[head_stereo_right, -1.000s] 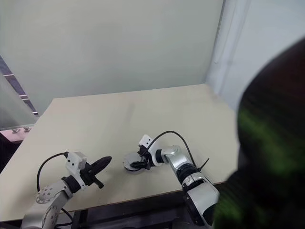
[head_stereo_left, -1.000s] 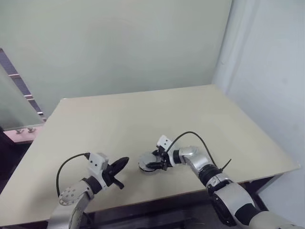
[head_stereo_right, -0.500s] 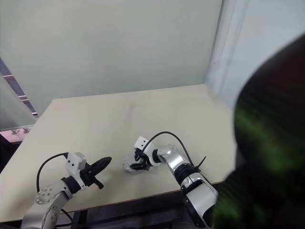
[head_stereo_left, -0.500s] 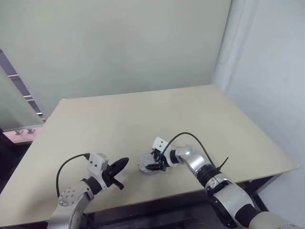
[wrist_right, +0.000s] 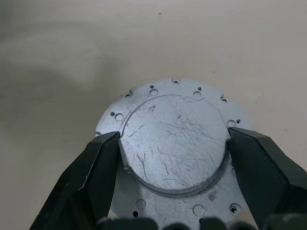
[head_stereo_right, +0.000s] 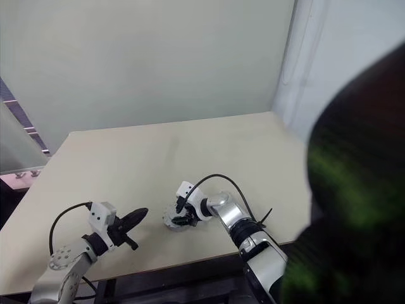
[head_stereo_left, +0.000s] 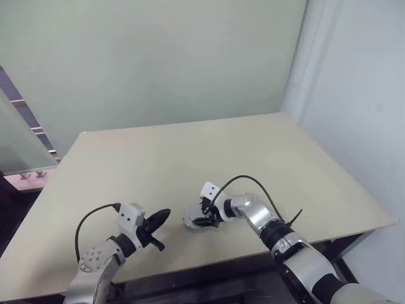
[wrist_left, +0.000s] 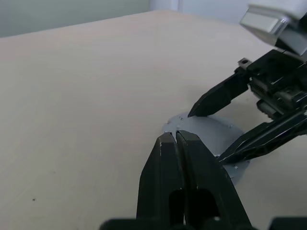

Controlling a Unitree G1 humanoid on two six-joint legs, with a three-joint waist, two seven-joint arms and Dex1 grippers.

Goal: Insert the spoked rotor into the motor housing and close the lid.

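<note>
Motor housing (wrist_right: pixel 175 151) on beige table (head_stereo_left: pixel 190 158), pale walls (head_stereo_left: pixel 158 57).

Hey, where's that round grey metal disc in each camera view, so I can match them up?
Left eye view: grey metal disc near the front edge of the table.
Right eye view: same spot, by the front edge.
Left wrist view: lying flat on the table.
Right wrist view: scratched face up.
Shared landmark: the right tool, its black fingers on either side of the disc.
</note>
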